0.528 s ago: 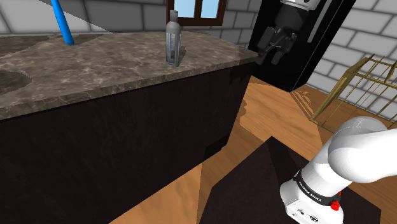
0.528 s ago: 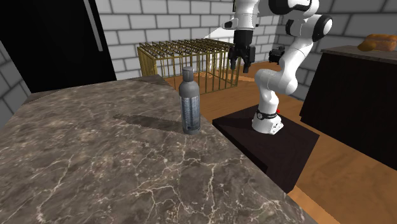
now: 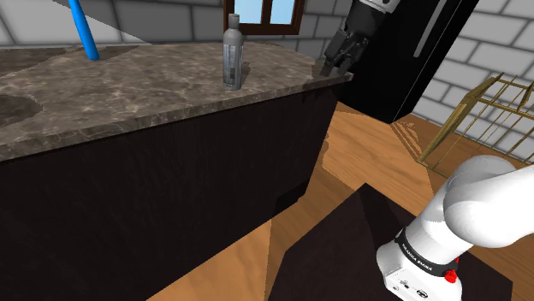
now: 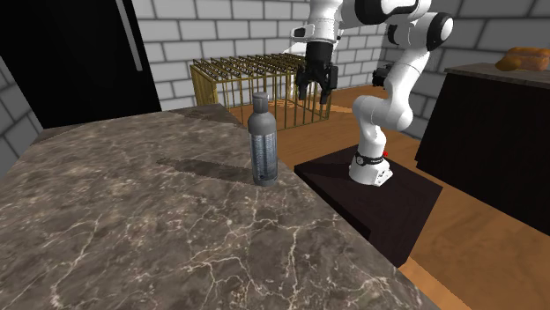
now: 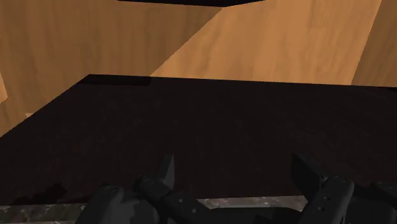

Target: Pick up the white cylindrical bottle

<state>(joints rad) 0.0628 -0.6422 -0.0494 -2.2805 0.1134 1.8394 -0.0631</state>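
The bottle [image 3: 232, 58] is a grey cylinder with a dark cap, not white. It stands upright on the marble counter [image 3: 128, 94] near the front edge. In the second exterior view the bottle [image 4: 263, 141] is close to the counter's [image 4: 159, 229] edge. My gripper [image 3: 330, 65] hangs open by the counter's corner, to the shoulder view's right of the bottle and well apart from it. The gripper [image 4: 315, 92] sits past the bottle in the second exterior view. Its fingers [image 5: 167, 175] stand apart over the counter's edge, the dark cabinet side and the wooden floor.
A blue rod [image 3: 84, 30] leans at the counter's far left. A black fridge [image 3: 419, 60] stands behind the arm, beside a gold wire cage [image 4: 256, 79]. The dark stand [image 4: 370, 202] rests on the wooden floor. Another dark counter with bread [image 4: 524, 58] stands at the second exterior view's right.
The gripper has swung toward the counter's corner, leftward in both exterior views, and is closer to the bottle. The bottle has not moved.
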